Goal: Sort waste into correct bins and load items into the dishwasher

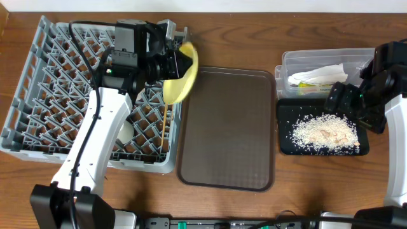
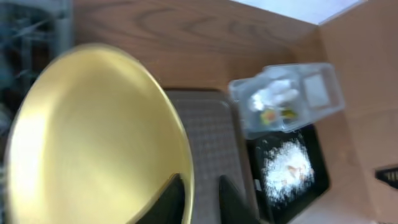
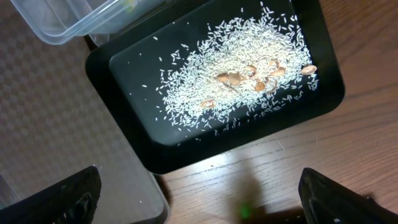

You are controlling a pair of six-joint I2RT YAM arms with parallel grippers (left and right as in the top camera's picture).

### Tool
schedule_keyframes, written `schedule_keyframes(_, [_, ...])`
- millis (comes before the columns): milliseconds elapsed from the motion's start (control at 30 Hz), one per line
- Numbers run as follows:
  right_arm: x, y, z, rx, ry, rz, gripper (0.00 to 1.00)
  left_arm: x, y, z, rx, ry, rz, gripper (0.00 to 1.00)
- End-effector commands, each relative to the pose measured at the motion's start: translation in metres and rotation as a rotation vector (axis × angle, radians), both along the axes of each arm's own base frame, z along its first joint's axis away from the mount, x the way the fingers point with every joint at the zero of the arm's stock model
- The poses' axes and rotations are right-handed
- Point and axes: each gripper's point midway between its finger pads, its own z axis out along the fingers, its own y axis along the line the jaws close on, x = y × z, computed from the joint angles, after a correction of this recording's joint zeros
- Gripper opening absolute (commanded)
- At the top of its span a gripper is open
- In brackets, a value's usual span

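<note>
1. The yellow plate (image 1: pixel 181 76) stands on edge over the right side of the dish rack (image 1: pixel 38 76), just beside the brown serving tray (image 1: pixel 226 127).
2. From overhead the plate reads as a narrow crescent. Its long axis runs roughly along the rack's right side, with the far end leaning toward the tray. The hollow face is turned toward the left arm.
3. The plate is round, smooth and glossy. Whether its lower rim rests among the pegs cannot be told.
4. The left fingers (image 2: pixel 169 202) stand a little apart, astride the plate's rim. One lies across the hollow face, and a strip of tray shows between the rim and the other.
5. The rack is grey plastic, a square lattice of upright pegs. Thin wooden chopsticks (image 1: pixel 166 126) lie in it near the right side.
6. The serving tray is a rounded rectangle with a fine woven texture.
7. The clear tub (image 1: pixel 284 67) holds a crumpled white napkin (image 1: pixel 321 74) and a green-and-yellow wrapper (image 2: pixel 277 115).
8. The black tray (image 3: pixel 134 74), touching the tub, carries scattered rice scraps (image 3: pixel 236 81) with pale orange bits.
9. The right fingers (image 3: pixel 74 199) are spread wide and hold nothing, above the black tray.
</note>
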Motion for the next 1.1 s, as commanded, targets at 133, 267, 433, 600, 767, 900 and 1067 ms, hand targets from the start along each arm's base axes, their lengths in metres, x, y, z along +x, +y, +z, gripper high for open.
schedule_keyframes(133, [0.002,-0.002,0.004,-0.014,-0.012,0.009,0.99,0.012,0.034,-0.004,0.111,-0.027,0.128,0.64])
schedule_keyframes(267, [0.002,-0.002,0.004,-0.014,-0.012,0.009,0.99,0.016,0.045,0.001,0.106,-0.047,0.155,0.71])
schedule_keyframes(433, [0.005,-0.003,0.005,-0.017,-0.027,0.008,0.99,0.011,0.045,0.021,0.136,-0.132,0.117,0.71])
schedule_keyframes(600, [0.034,-0.004,0.012,-0.02,-0.147,0.019,0.99,-0.006,0.035,0.032,0.19,-0.188,0.039,0.72])
schedule_keyframes(767, [0.079,0.034,0.03,0.012,-0.349,0.243,0.99,-0.025,0.073,-0.009,0.439,-0.024,0.169,0.76])
schedule_keyframes(900, [0.098,0.054,0.038,-0.065,-0.426,0.401,0.99,-0.058,0.111,-0.035,0.606,0.153,0.23,0.76])
schedule_keyframes(1067, [0.091,0.056,0.027,-0.155,-0.353,0.482,0.99,-0.096,0.137,-0.05,0.617,0.35,0.279,0.82])
